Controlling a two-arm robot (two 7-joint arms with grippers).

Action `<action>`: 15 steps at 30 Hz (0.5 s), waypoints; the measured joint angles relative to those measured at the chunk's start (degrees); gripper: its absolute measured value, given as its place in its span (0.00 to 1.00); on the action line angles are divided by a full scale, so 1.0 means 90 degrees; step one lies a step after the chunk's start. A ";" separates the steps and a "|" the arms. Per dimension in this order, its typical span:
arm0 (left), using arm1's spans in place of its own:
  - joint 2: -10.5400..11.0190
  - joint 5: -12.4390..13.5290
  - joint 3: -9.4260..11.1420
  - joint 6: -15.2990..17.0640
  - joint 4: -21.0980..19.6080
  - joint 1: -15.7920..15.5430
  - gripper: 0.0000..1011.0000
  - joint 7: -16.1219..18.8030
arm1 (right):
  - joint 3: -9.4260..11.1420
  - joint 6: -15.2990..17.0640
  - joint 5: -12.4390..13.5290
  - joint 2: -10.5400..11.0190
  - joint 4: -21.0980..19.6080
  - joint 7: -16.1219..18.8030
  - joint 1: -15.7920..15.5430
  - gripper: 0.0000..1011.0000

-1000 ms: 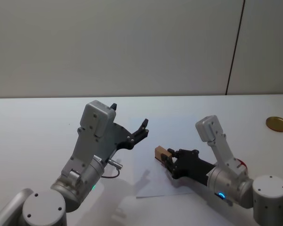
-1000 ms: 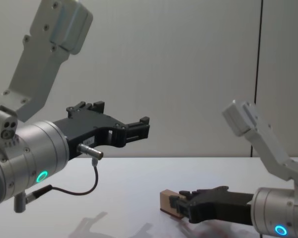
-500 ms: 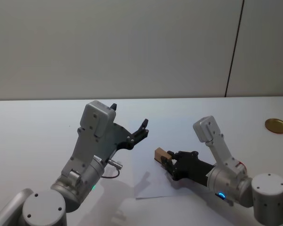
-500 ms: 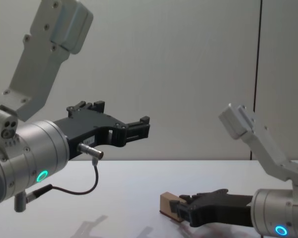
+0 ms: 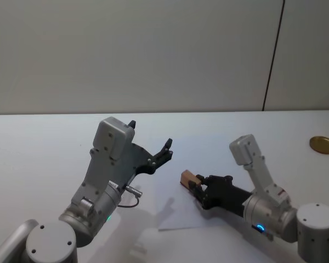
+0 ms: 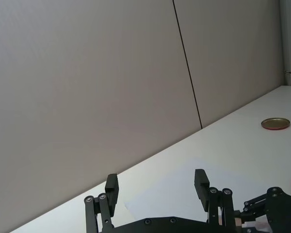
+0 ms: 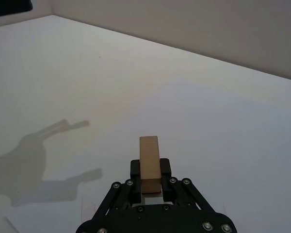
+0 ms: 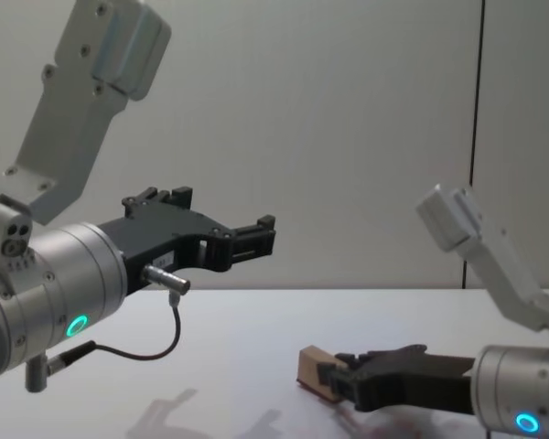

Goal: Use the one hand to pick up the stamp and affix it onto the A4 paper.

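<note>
White tabletop, grey wall behind. Right hand, lower right of centre in the head view, sits low over the A4 paper, clamped on the stamp. Block pokes out past the fingertips; contact with the sheet cannot be told. Left hand raised at centre left, fingers spread, holding nothing. Gold disc at the far right edge.
</note>
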 joint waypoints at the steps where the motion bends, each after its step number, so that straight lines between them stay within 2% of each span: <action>1: 0.0000 0.0000 0.0000 0.0000 0.0000 0.0000 0.98 0.0000 | 0.0011 -0.0021 0.0020 0.0011 -0.0030 -0.0013 -0.0010 0.21; 9: 0.0000 0.0000 0.0000 0.0000 0.0000 0.0000 0.98 0.0000 | 0.0188 -0.0327 0.0340 0.0153 -0.0461 -0.0199 -0.0115 0.21; 15: 0.0000 0.0000 0.0001 0.0000 0.0000 0.0000 0.98 0.0000 | 0.0319 -0.0400 0.0478 0.0306 -0.0748 -0.0306 -0.0235 0.21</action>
